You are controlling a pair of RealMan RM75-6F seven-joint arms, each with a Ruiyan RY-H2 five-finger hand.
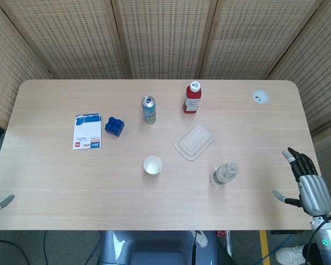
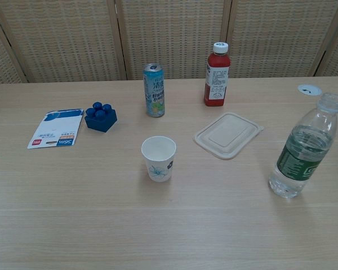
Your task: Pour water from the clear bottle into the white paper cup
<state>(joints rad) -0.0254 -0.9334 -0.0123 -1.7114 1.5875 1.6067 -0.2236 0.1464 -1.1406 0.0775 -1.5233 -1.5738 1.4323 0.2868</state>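
While I am looking down through the head view, my right hand (image 1: 310, 186) is hovering over the table's (image 1: 55, 182) near right corner, fingers spread and holding nothing. The clear bottle (image 1: 224, 174) is standing upright toward the near right of the table, at about nine o'clock from that hand and well apart from it. The white paper cup (image 1: 152, 165) is sitting at about nine o'clock from the bottle, upright and open. Only a sliver of my left hand (image 1: 1, 202) is showing at the near left edge, and I cannot tell how its fingers are lying.

From here I am judging that the reach is the first risk: the bottle is tall and narrow, so spread fingers arriving side-on could be knocking it over toward the cup. The clear lid (image 1: 194, 140) is lying flat at about eleven o'clock from the bottle, near enough that a wide sweep could be dragging it.

Through the chest view neither hand is showing. The bottle (image 2: 305, 148) is looking cap-off, with its mouth open and water filling much of it, so any tip while I am lifting would be spilling early. The cup (image 2: 158, 158) is light and small-mouthed; pouring too fast or off-centre could be missing the rim or pushing it over. The drink can (image 2: 154, 90) and red bottle (image 2: 216, 75) are standing farther back, at about twelve and one o'clock from the cup, out of my expected path.
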